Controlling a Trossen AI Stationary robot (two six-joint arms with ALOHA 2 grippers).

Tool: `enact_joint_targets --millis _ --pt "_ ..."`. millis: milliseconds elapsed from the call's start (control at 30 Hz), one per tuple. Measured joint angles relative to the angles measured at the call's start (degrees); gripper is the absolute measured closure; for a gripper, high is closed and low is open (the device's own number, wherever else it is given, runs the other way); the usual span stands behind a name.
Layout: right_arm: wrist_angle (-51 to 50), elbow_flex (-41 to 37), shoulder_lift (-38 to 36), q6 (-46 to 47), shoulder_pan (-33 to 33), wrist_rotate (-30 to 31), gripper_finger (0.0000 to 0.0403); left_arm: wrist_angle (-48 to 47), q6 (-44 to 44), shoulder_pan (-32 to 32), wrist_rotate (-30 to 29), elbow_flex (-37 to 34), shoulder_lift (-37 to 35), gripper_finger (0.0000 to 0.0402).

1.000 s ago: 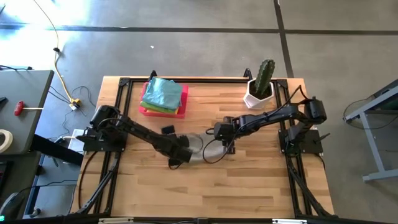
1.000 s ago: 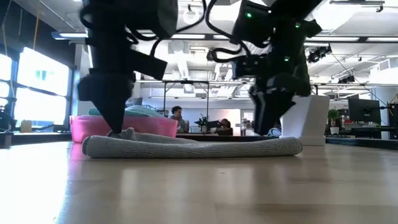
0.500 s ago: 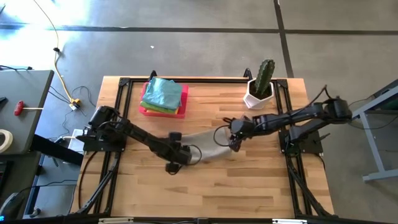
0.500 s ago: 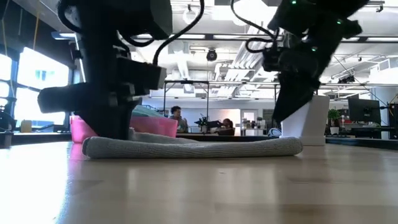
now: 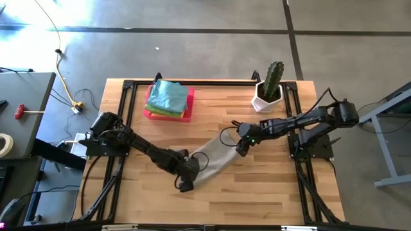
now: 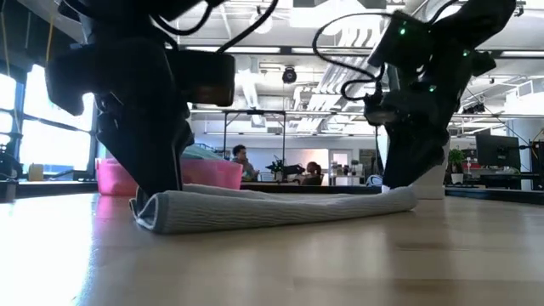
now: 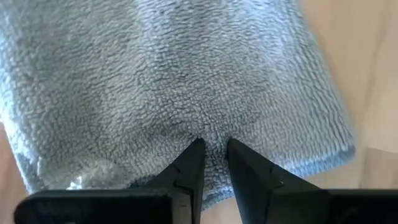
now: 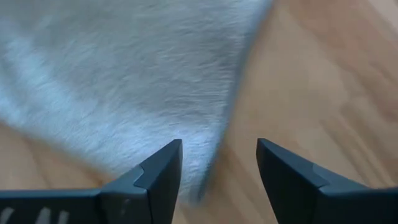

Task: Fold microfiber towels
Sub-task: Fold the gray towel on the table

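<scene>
Left gripper point(image 7: 211, 144) fingers pinched nearly together; right gripper point(image 8: 219, 149) about half open.

floor point(image 5: 212, 58): grey concrete | windows point(image 6: 38, 119): bright | ceiling lights point(image 6: 255, 59): on

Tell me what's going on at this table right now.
Both arms work on a grey microfiber towel lying mid-table. The left claw is pinching its nap at one end; the right claw hangs open over the other end. Other folded towels sit stacked in a pink rectangular plastic tray at the back.
</scene>
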Motion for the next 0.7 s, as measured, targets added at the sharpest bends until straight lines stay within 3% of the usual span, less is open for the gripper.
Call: enact_joint_targets --millis 267,367,700 --pt "5.6 0.2 6.3 3.8 -3.6 -2.7 0.0185 3.4 -2.0 -2.7 -3.2 -0.1 0.1 0.0339" --pt "7.9 0.7 8.7 4.7 -4.3 -6.3 0.0185 3.2 -3.0 -3.0 -5.4 -0.1 0.1 0.0339" --pt "12.7 1.6 9.6 5.7 -2.3 -9.9 0.0188 2.5 -3.6 -2.1 -9.8 -0.1 0.1 0.0340"
